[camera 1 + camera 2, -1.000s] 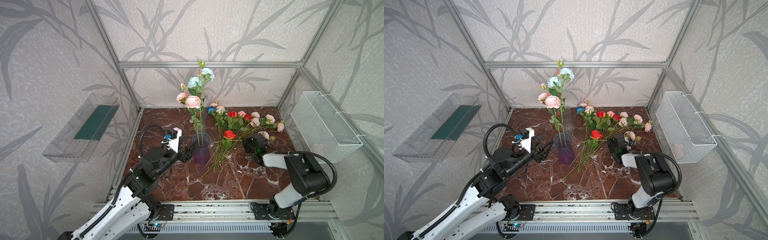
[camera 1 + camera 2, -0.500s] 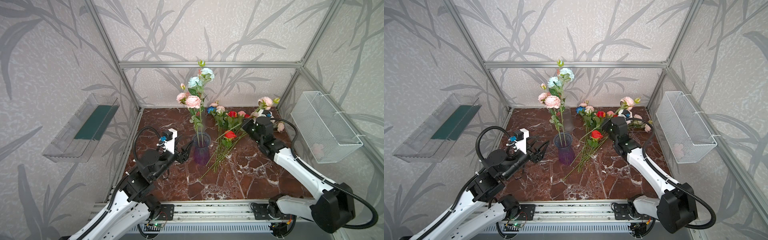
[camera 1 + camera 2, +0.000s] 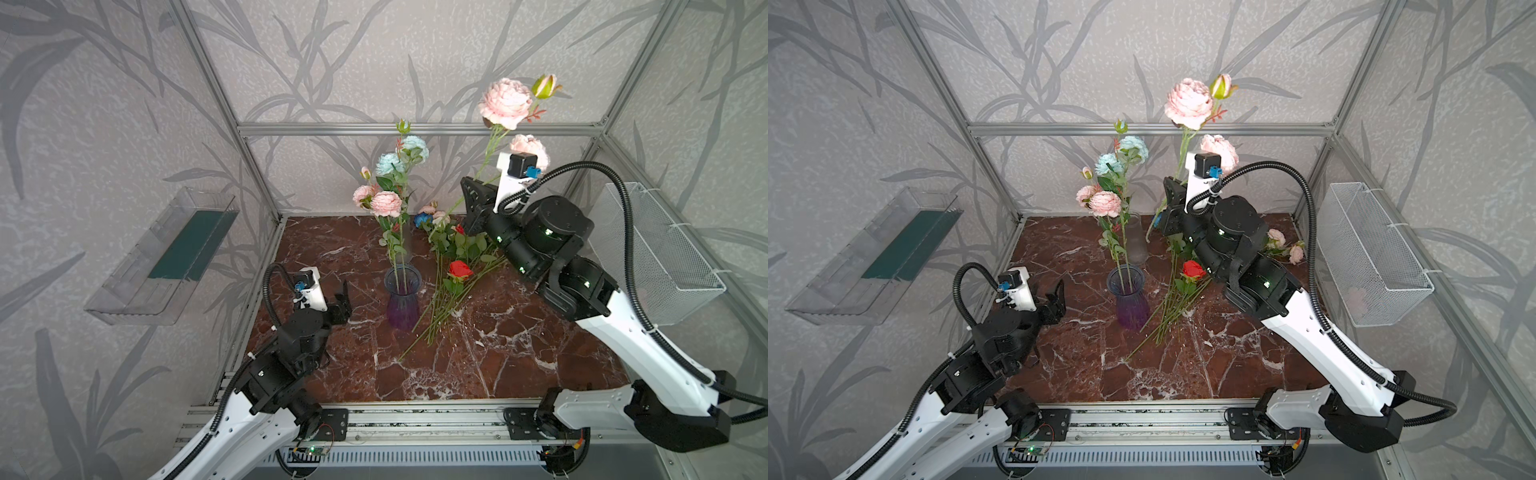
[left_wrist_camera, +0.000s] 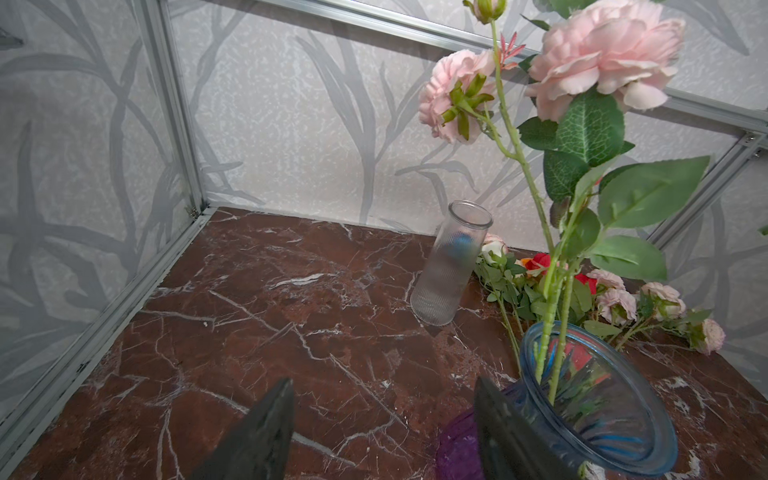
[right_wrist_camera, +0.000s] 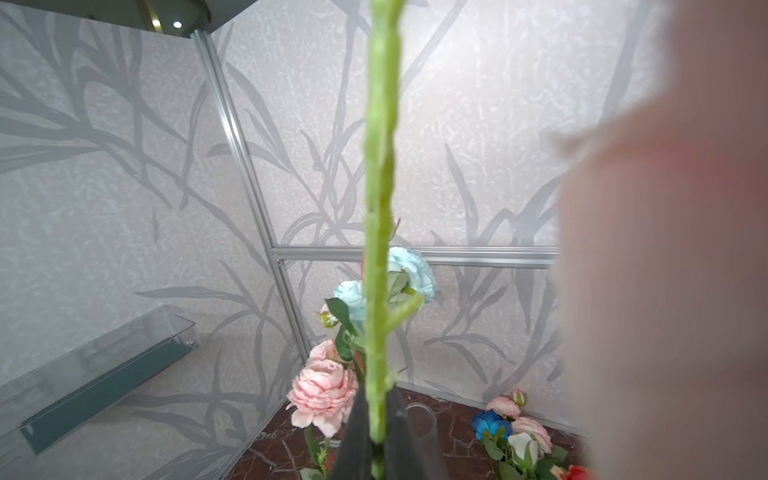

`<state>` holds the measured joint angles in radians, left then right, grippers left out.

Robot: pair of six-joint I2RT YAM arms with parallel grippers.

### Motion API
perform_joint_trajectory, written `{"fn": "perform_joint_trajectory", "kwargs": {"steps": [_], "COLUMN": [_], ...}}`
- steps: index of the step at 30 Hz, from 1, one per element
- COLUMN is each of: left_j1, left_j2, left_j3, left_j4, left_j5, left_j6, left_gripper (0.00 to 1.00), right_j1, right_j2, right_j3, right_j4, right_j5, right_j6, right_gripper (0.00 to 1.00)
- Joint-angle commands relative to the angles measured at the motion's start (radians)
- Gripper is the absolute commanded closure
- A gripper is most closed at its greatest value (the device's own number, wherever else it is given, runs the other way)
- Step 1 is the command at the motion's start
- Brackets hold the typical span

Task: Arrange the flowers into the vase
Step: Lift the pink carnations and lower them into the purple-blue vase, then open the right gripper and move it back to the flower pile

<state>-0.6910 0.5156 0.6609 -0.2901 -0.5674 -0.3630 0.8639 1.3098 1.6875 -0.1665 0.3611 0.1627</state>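
While the right hand [image 3: 473, 193] is pinched right down on the green stem [image 5: 379, 208] of a big pink peony [image 3: 504, 102], that flower is up in the air, well above the worktop [image 3: 332, 365]. Its bloom leans toward the back right corner with a green bud [image 3: 545, 85] beside it, and a second pink bloom [image 3: 528, 147] sits just behind the wrist camera. In the right wrist view the stem runs straight up between the closed black fingers [image 5: 353, 449], and a blurry pink blob fills one side of the shot.

The left hand [image 4: 382, 388] is a good way open and has hold of nothing. It sits well above the worktop, near the purple-bottomed glass vase [image 3: 402, 299] but apart from it, on its left in both top views. That vase stands upright mid-worktop with two stems in it, one with pale teal blooms [image 3: 390, 163] and one with pink blooms [image 3: 386, 203].

The other flowers [image 3: 449, 245] lie in a loose pile on the worktop just right of the vase, stems fanned toward the front. There's a red rose [image 3: 459, 269] on top and a blue one [image 3: 422, 218] at the back. A clear ribbed vase [image 4: 451, 266] stands behind the purple one.
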Motion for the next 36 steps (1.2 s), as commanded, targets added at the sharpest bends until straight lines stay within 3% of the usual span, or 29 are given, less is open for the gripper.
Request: {"fn": "perform_joint_trajectory", "kwargs": {"steps": [1,12,13,16,18,24,31,34,36], "left_j1": [0.004,0.004,0.004,0.006,0.006,0.007,0.012,0.014,0.014], "left_j2": [-0.022,-0.028,-0.031,-0.032,-0.032,-0.012,0.021,0.023,0.02], "left_j3": [-0.006,-0.029,-0.033,-0.037,-0.037,-0.031,-0.017,-0.008,-0.007], "left_j4": [-0.021,-0.037,-0.037,-0.039,-0.04,-0.024,-0.002,-0.003,0.001], "left_j5": [-0.053,-0.025,-0.025,-0.022,-0.019,-0.006,0.014,0.013,0.013], "left_j6": [-0.044,-0.064,-0.065,-0.061,-0.059,-0.046,-0.036,-0.034,-0.03], "left_gripper": [0.31,0.31,0.31,0.31,0.3,0.3,0.29,0.29,0.29], "right_j1": [0.015,0.017,0.017,0.016,0.015,0.014,-0.015,-0.076,-0.172], "right_j2": [0.064,0.143,0.153,0.187,0.201,0.111,0.082,-0.008,-0.081], "right_j3": [-0.009,-0.141,-0.143,-0.124,-0.098,-0.133,-0.034,-0.076,-0.129], "right_j4": [-0.095,-0.077,-0.096,-0.196,-0.271,-0.317,-0.476,-0.485,-0.485], "right_j5": [-0.066,-0.142,-0.144,-0.128,-0.121,-0.02,-0.045,-0.051,-0.111], "right_j6": [0.023,0.176,0.183,0.204,0.204,0.189,0.141,0.171,0.215], "right_gripper": [0.97,0.96,0.94,0.62,0.51,0.41,0.36,0.36,0.36]}}
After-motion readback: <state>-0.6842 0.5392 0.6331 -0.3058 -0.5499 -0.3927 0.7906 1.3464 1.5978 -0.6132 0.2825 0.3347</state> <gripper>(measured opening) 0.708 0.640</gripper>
